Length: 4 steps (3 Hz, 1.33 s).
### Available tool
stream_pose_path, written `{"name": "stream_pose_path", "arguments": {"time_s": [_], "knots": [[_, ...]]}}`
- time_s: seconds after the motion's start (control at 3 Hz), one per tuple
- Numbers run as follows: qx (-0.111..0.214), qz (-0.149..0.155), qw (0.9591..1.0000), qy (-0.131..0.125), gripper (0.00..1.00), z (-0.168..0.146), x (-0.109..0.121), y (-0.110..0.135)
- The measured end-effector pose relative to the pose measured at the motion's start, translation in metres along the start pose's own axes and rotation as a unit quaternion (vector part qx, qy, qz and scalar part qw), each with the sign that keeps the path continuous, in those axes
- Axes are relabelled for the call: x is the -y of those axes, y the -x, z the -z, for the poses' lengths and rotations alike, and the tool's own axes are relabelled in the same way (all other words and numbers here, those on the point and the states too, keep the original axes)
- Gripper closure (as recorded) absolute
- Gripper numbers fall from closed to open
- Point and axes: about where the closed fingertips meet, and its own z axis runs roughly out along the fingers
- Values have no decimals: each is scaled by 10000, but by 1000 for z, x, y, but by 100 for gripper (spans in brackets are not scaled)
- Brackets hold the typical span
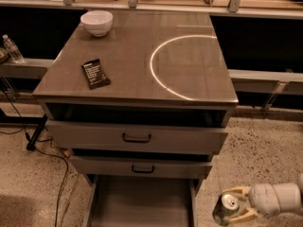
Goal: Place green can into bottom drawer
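The green can [224, 209] is a small cylinder with a green patterned body and a silver top with a pull tab. My gripper [235, 206] comes in from the right at the bottom right and is shut on it, fingers on either side, holding it upright above the speckled floor. The bottom drawer [142, 202] is pulled out at the foot of the grey cabinet, its flat grey floor showing. The can hangs just right of the drawer's right wall, outside it.
The two upper drawers [137, 137] with black handles stick out a little above the bottom one. On the cabinet top lie a white bowl [96, 22] and a dark snack bar [95, 73]. A plastic bottle [12, 48] stands far left. A black cable [61, 174] trails on the floor left.
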Motion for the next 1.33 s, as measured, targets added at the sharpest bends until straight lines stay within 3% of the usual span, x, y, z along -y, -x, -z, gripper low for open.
{"name": "stream_pose_path", "arguments": {"time_s": [0.33, 0.67, 1.0, 1.33], "knots": [[269, 6, 9996, -14, 100, -41, -11, -35], [270, 6, 9996, -13, 100, -41, -11, -35], [393, 89, 9992, -3, 100, -57, -9, -54], [670, 94, 9977, -59, 100, -100, 0, -103]]}}
